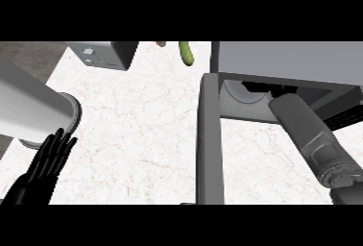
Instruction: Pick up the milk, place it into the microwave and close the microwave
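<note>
White marbled desk (142, 144) fills the view. Dark grey floor (28, 55) shows at upper left. Lighting is even.

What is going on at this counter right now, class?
The right forearm reaches into the open microwave, whose door stands swung out toward the viewer. Its hand is hidden inside, and no milk is visible, so what it holds cannot be told. The left hand rests open at the lower left, fingers up. A cucumber lies at the back of the counter, beside a toaster.
</note>
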Tool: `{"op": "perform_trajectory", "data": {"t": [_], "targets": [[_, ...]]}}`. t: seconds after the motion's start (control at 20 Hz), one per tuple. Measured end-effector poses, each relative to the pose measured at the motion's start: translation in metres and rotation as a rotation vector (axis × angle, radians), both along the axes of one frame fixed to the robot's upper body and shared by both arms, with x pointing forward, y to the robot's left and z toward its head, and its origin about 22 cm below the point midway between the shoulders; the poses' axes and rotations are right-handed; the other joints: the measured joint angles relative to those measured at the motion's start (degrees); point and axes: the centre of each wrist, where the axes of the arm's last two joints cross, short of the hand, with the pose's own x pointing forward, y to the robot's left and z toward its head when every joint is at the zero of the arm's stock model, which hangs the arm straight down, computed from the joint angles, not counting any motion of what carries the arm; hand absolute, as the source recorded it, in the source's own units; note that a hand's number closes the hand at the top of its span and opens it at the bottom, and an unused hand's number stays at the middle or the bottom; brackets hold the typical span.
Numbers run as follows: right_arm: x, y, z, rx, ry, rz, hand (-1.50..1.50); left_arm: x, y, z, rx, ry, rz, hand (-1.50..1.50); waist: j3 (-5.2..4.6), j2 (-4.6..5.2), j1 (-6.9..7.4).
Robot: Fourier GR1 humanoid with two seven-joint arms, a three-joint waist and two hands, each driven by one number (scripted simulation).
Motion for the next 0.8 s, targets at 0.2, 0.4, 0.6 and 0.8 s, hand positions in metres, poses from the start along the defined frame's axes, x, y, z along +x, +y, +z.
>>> {"op": "perform_trajectory", "data": {"t": [0.2, 0.4, 0.6, 0.8], "targets": [[-0.002, 0.006, -0.005, 0.049, 0.012, 0.073, -1.5, 0.002, -0.003, 0.0, -0.011, -0.005, -0.018, -1.5, 0.05, 0.01, -0.28], [-0.005, 0.008, -0.009, 0.112, 0.001, 0.13, -1.5, 0.004, -0.007, 0.001, -0.022, -0.006, -0.033, -1.5, 0.07, -0.1, -0.73], [-0.01, 0.013, -0.019, 0.191, -0.008, 0.17, -1.5, 0.001, -0.011, -0.006, -0.038, -0.008, -0.041, -1.5, 0.03, -0.46, -1.31], [-0.017, 0.007, -0.029, 0.271, -0.02, 0.188, -1.5, 0.003, -0.018, -0.005, -0.041, -0.007, -0.053, -1.5, 0.0, -0.83, -2.23]]}}
